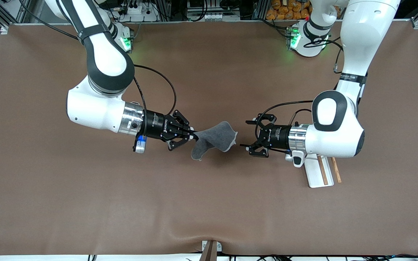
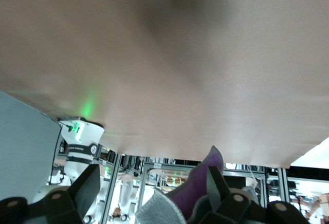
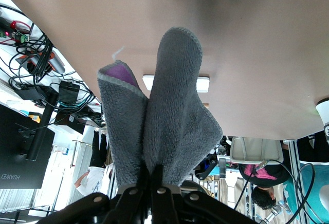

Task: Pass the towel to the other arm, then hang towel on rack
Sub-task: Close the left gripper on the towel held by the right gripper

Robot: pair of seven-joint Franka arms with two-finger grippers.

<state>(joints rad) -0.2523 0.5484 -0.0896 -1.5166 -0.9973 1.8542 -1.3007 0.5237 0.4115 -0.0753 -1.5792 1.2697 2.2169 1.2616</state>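
The dark grey towel (image 1: 214, 139) hangs in the air over the middle of the table, pinched at one end by my right gripper (image 1: 193, 136), which is shut on it. The right wrist view shows the towel (image 3: 164, 126) rising out of the shut right gripper (image 3: 154, 170). My left gripper (image 1: 245, 134) is open and faces the towel's free end, just short of it. In the left wrist view the towel (image 2: 195, 190) shows beside one finger (image 2: 216, 183) of the open left gripper (image 2: 154, 175). The rack (image 1: 314, 174) lies partly hidden under the left arm.
The rack's two brown rods (image 1: 323, 170) show over its white tray base, toward the left arm's end of the table. The brown table mat (image 1: 209, 203) is wrinkled at the edge nearest the front camera.
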